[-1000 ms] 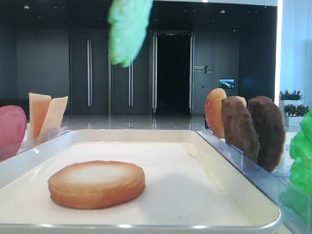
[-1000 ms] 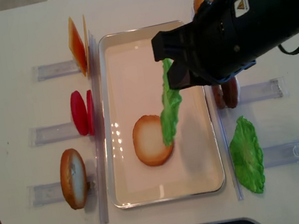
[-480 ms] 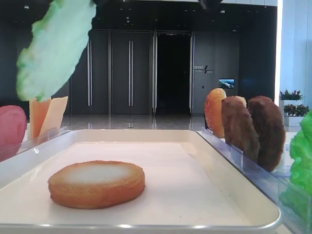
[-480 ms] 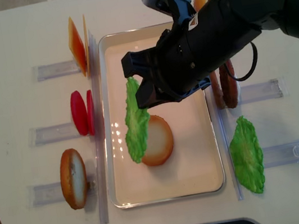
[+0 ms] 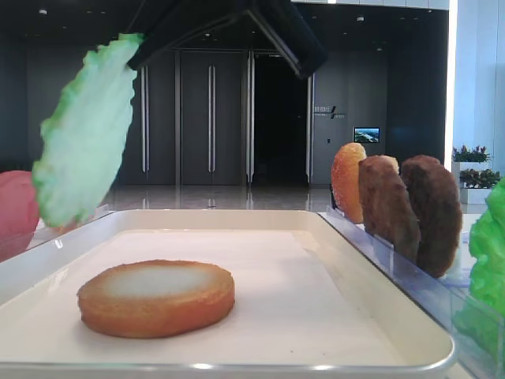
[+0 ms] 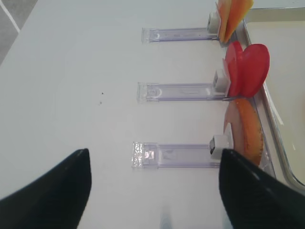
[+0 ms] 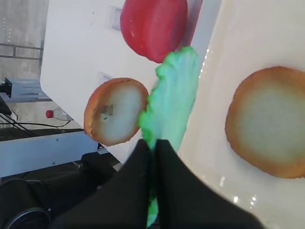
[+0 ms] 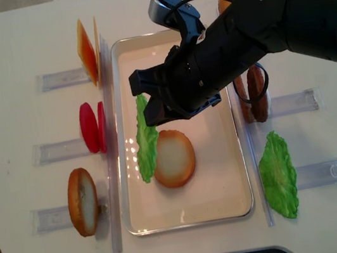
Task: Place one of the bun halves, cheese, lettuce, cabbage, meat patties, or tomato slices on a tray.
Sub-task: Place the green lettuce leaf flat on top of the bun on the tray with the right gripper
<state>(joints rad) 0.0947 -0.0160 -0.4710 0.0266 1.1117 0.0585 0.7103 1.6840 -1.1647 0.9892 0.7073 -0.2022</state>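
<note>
The right gripper (image 7: 153,148) pinched the lettuce (image 8: 144,140) by its top edge, jaws pressed together on it. The leaf hung over the tray's (image 8: 189,216) left side, beside the bun half (image 8: 173,158) and apparently clear of it. This looked like the placing step. Next, the leaf needed shifting over the bun, lowering, then release. The left gripper (image 6: 152,181) stood spread over bare table.

One tray (image 8: 243,172), four bun halves (image 8: 173,158) (image 8: 82,202) counted, two tomato slices (image 8: 89,127), two cheese slices (image 8: 85,51), two meat patties (image 8: 257,92), two lettuce leaves (image 8: 145,144) (image 8: 277,175), six clear racks (image 8: 61,79).
</note>
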